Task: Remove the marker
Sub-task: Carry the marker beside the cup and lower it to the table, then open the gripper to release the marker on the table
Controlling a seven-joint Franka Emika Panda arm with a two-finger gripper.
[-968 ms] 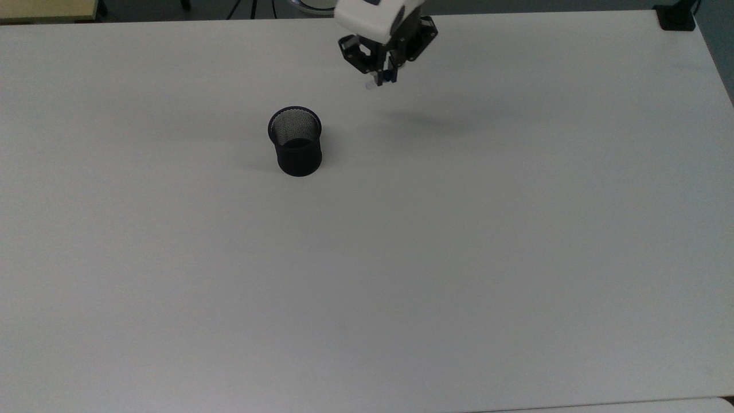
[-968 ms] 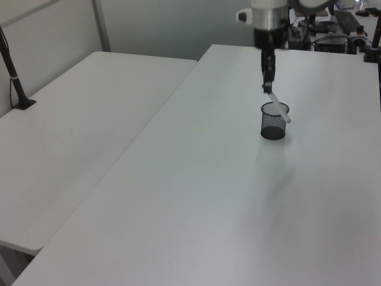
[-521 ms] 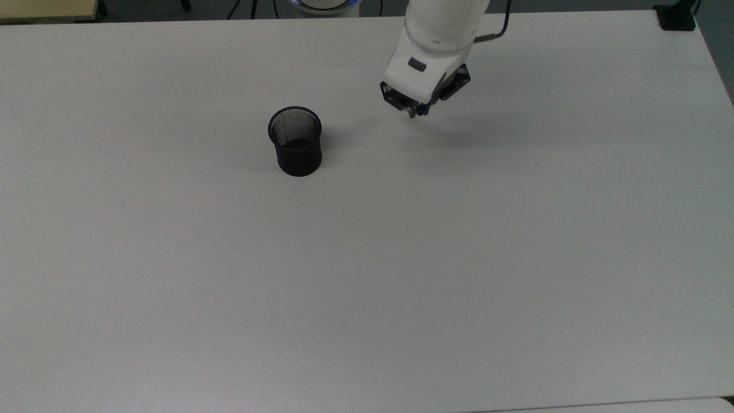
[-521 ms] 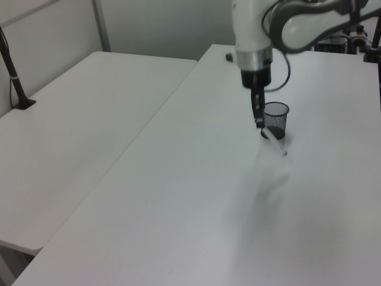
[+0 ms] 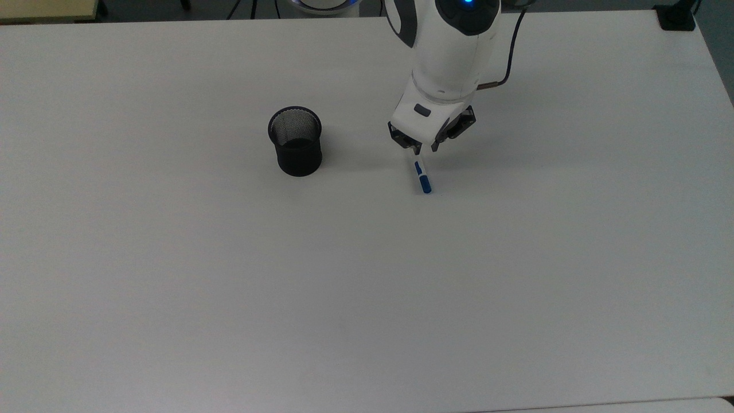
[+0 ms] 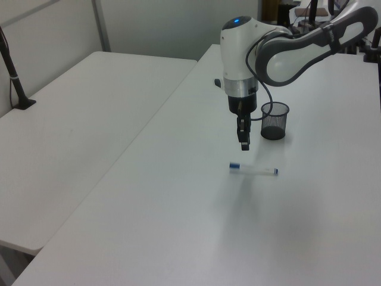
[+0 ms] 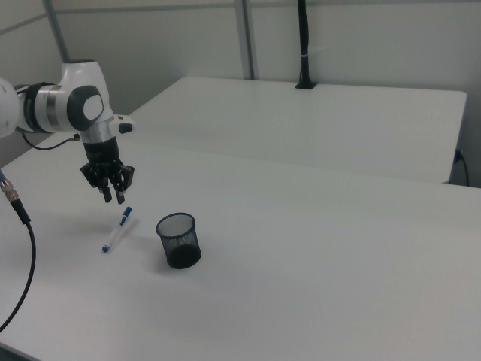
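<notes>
The marker (image 5: 422,177) lies flat on the white table (image 5: 172,287), out of the black mesh cup (image 5: 295,141) and well apart from it, in the half of the table nearer the robot's base. In the right view the marker (image 7: 117,229) rests beside the cup (image 7: 179,240), blue cap toward the arm. The gripper (image 5: 422,147) hangs some way above the marker, its jaws spread apart and holding nothing; the right view shows the gap between them plainly (image 7: 113,192).

By the look of it the removal is done, and the step in hand is the retreat. To do it well, the arm should rise straight up before it travels sideways, so the open jaws do not clip the barrel and set it rolling across the smooth table. A round marker on a bare surface rolls easily, so no downward or sweeping motion is wanted here. In the left view the gripper (image 6: 243,142) is above the marker, to the left of the cup (image 6: 274,121), so a path away from the cup also avoids knocking it over.
</notes>
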